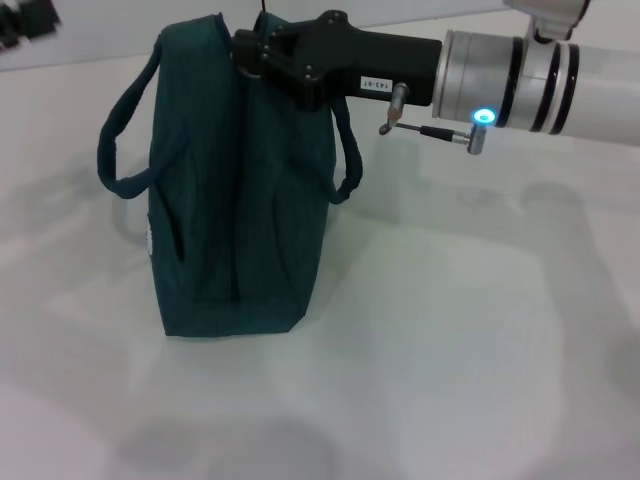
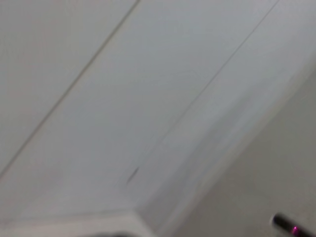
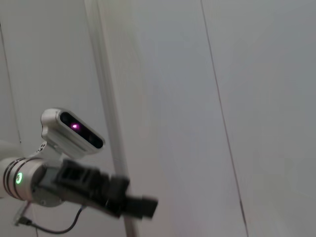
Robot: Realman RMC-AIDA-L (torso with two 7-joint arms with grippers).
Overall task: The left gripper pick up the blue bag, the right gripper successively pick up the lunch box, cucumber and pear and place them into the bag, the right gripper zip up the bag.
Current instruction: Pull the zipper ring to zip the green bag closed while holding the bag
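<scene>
Dark teal fabric, the blue bag stood upright on the white table, left of centre in the head view, handles drooping at both sides. The right gripper reached its top edge from the upper right; its grip could not be made out. The left gripper hung raised against a pale wall.

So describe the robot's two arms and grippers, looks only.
The right gripper is black and blocky with a small white numbered label, on a silver-white arm with black bands, a blue light and a thin metal fitting. The left gripper is slim and black, on a silver arm with a green light, a trailing cable and a white wrist camera.
</scene>
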